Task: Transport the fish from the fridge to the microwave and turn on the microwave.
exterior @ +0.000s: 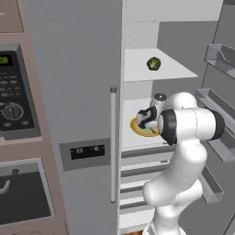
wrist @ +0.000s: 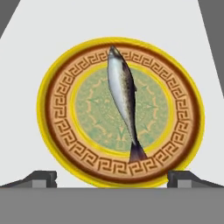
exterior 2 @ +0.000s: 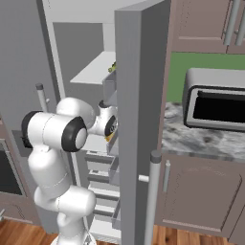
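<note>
The fish [wrist: 124, 103], slender and silver-grey with a darker back, lies across a yellow-rimmed patterned plate [wrist: 87, 109] on a white shelf inside the open fridge [exterior: 82, 69]. My gripper [wrist: 113, 178] hovers over the plate, open, its fingertips [wrist: 43, 177] standing wide apart on either side of the fish's tail end and touching nothing. In the left base view the gripper [exterior: 146, 118] reaches into the fridge above the plate [exterior: 137, 130]. The microwave [exterior: 13, 101], with green digits and a round knob, is built into the wall at far left.
A lumpy green vegetable [exterior: 153, 64] sits on the shelf above. The open fridge door [exterior 2: 139, 95] with its racks [exterior: 220, 55] stands close on the arm's right. A dark oven [exterior: 18, 193] is below the microwave. A toaster oven [exterior 2: 215, 103] rests on the stone counter [exterior 2: 191, 139].
</note>
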You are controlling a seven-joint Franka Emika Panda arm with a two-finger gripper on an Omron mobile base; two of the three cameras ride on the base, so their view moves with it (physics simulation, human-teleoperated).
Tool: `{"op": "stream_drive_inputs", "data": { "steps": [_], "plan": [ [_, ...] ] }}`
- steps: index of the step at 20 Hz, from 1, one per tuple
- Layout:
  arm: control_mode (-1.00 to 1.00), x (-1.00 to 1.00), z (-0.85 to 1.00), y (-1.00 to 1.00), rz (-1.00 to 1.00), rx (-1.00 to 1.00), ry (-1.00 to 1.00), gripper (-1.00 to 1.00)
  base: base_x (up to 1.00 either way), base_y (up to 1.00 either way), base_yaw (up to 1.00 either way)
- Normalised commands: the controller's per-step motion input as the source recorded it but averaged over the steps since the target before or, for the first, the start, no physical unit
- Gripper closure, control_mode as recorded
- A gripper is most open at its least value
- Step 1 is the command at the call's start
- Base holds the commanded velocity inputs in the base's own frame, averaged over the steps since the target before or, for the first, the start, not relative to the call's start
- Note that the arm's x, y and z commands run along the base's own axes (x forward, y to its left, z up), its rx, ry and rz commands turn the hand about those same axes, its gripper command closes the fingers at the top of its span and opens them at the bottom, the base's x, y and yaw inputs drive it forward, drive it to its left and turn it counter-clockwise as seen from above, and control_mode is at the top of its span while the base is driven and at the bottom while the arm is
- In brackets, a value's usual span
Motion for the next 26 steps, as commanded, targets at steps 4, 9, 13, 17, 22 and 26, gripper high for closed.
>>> {"op": "stream_drive_inputs", "data": {
  "steps": [4,9,13,17,22,26],
  "plan": [
    [-1.00,0.24,-0.09,-0.06,0.00,0.00,0.00,-1.00,0.00,0.00,0.00],
    [-1.00,0.23,-0.10,-0.04,0.00,0.00,0.00,-1.00,0.00,0.00,0.00],
    [-1.00,0.23,-0.07,-0.01,0.00,0.00,0.00,-1.00,0.00,0.00,0.00],
    [-1.00,0.23,-0.05,0.00,0.00,0.00,0.00,-1.00,0.00,0.00,0.00],
    [-1.00,0.17,-0.09,0.00,0.00,0.00,0.00,-1.00,0.00,0.00,0.00],
    [-1.00,0.14,-0.12,0.00,0.00,0.00,0.00,-1.00,0.00,0.00,0.00]
  ]
}}
